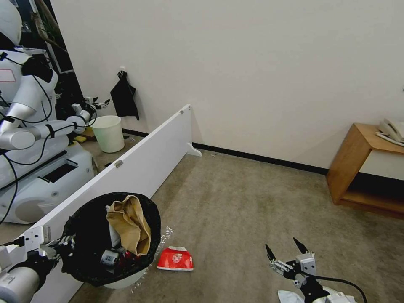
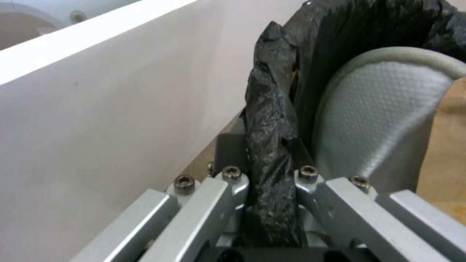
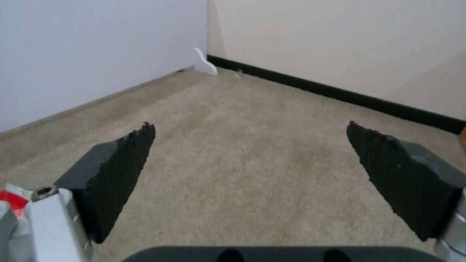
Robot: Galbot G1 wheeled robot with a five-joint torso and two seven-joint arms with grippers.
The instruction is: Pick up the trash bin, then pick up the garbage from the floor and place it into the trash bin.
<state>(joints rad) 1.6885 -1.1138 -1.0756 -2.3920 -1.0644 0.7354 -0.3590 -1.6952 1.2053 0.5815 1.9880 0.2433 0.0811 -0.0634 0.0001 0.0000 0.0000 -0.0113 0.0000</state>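
The left tool (image 1: pixel 63 244) is clenched on the bag-lined rim of the trash bin (image 1: pixel 94 248), with the black liner (image 2: pixel 272 153) pinched between its fingers, as the left wrist view confirms; the bin hangs tilted at the robot's left front, just beside the white partition board (image 1: pixel 143 164), its mouth turned toward the robot. Contents of the bin: a crumpled brown paper bag (image 1: pixel 130 225) uppermost, a white slipper (image 2: pixel 378 120) lying against the liner wall, a small bottle (image 1: pixel 110 257) and what appears to be a red can (image 1: pixel 126 257) lower down, though that item is partly hidden. The remaining garbage visible on the floor (image 1: pixel 252 198) includes one red-white packet (image 1: pixel 176 259), lying flat just beside the bin's lower edge, its long axis running roughly left to right across the head view. The right tool (image 1: pixel 287 252) is released, fingers spread wide and holding nothing, hovering low over bare carpet; the packet lies to its left, between it and the bin, well apart from its fingertips. Judgement: the right arm is the free one and must travel leftward to reach the packet.
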